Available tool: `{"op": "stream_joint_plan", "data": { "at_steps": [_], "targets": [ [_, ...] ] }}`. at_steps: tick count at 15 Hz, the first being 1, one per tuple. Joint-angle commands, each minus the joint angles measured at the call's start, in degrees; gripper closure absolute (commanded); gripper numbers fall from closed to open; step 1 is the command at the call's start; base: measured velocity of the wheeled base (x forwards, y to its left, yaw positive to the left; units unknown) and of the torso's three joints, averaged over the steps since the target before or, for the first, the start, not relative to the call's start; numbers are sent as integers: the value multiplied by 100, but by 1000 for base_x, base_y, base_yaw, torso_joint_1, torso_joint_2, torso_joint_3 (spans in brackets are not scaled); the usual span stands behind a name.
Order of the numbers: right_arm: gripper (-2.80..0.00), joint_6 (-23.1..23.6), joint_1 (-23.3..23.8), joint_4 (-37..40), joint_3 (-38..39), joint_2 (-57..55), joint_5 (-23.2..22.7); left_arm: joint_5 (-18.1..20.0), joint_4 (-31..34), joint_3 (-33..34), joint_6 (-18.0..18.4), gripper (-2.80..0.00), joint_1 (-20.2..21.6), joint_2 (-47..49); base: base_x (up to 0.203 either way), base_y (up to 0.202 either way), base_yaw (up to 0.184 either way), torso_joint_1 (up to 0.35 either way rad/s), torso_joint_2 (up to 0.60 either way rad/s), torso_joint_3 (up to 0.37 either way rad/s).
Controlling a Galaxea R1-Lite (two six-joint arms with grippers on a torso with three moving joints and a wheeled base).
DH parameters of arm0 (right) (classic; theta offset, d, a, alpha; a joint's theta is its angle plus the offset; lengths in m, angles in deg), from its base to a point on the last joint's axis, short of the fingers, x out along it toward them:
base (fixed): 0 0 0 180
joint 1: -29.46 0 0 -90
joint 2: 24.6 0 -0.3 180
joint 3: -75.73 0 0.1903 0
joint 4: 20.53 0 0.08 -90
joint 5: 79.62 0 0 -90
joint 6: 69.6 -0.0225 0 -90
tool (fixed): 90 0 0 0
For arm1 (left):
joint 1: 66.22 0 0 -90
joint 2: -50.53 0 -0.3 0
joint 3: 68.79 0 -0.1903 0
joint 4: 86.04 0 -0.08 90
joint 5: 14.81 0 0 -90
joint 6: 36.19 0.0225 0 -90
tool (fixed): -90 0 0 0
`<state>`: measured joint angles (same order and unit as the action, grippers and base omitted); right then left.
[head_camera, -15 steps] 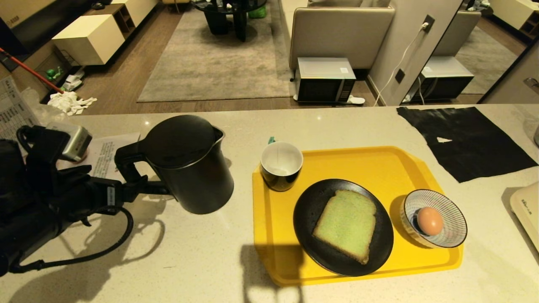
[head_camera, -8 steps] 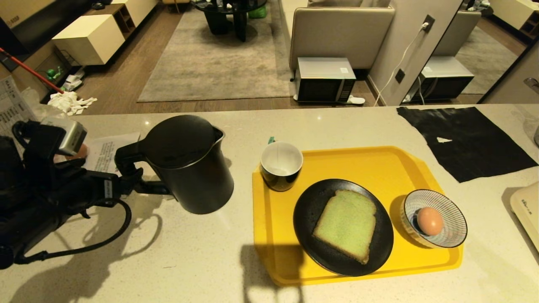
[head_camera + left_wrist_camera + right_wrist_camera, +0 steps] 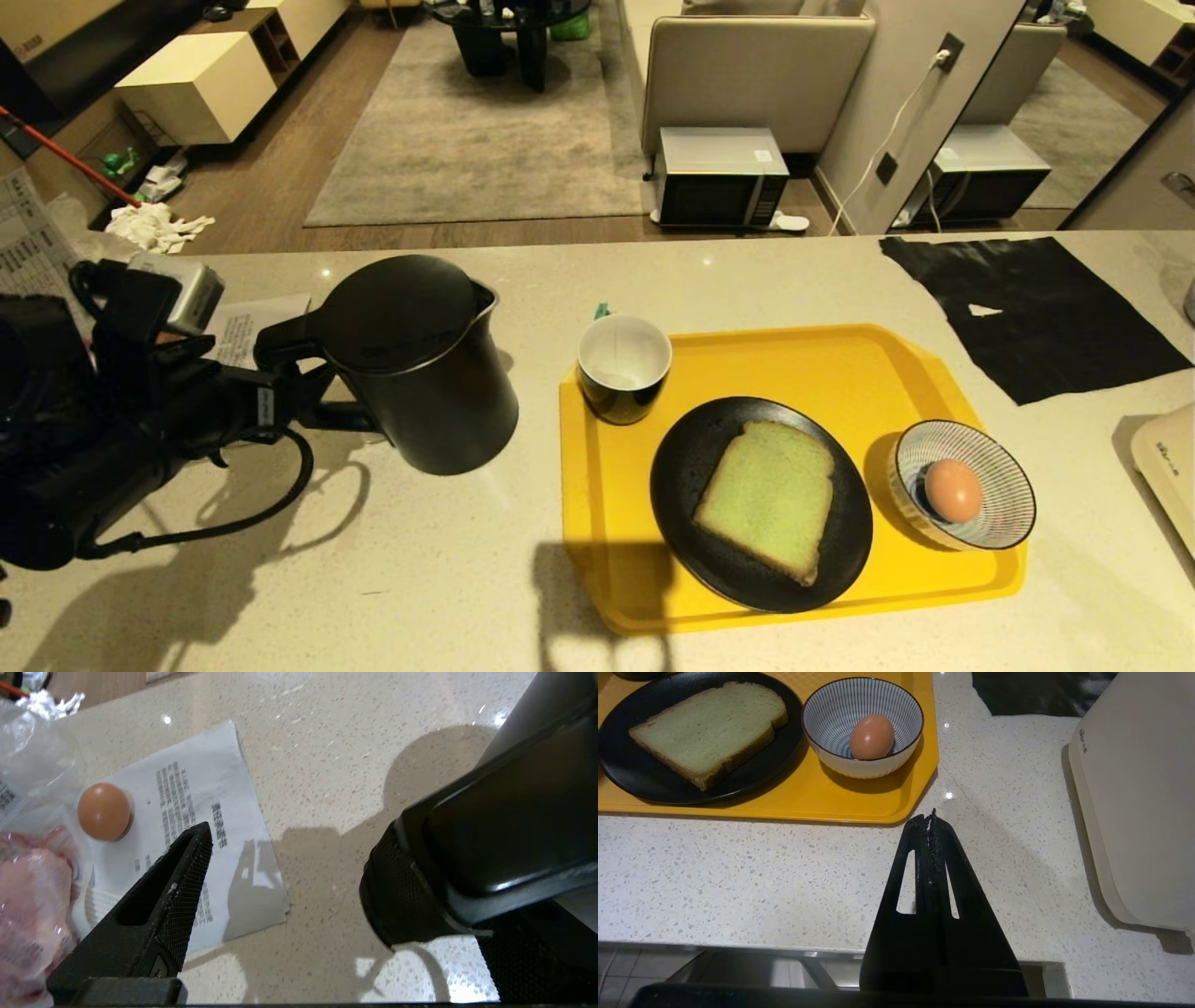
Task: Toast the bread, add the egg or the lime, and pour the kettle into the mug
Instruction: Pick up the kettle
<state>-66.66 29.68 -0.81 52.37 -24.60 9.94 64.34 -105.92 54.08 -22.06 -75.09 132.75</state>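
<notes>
Since the earlier frame the left gripper (image 3: 285, 397) had pushed in toward the kettle (image 3: 420, 364), its fingers (image 3: 177, 891) spread wide on either side of the loop handle (image 3: 490, 844), not yet clamped. Nearest the robot, the right gripper (image 3: 931, 821) hung over the counter edge with its tips pressed together. Using the yellow tray (image 3: 840, 359) as landmark: the bread (image 3: 766, 495) lay on a black plate at its centre, the egg (image 3: 952, 490) in a striped bowl at its right end, the mug (image 3: 623, 366) on its far left corner, the kettle left of it.
</notes>
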Motion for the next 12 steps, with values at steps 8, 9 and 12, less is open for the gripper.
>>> {"op": "stream_joint_plan", "data": {
  "at_steps": [8,9,12],
  "targets": [
    [0,5,4,-4,158,-9,0,4,-665,-16,292,-280,-9,506,0,0,0,0,0,0],
    [0,5,4,-4,158,-9,0,4,-718,-25,292,-280,-9,544,0,0,0,0,0,0],
    [0,5,4,-4,152,-9,0,9,-844,-74,369,0,-9,644,0,0,0,0,0,0]
  ]
}}
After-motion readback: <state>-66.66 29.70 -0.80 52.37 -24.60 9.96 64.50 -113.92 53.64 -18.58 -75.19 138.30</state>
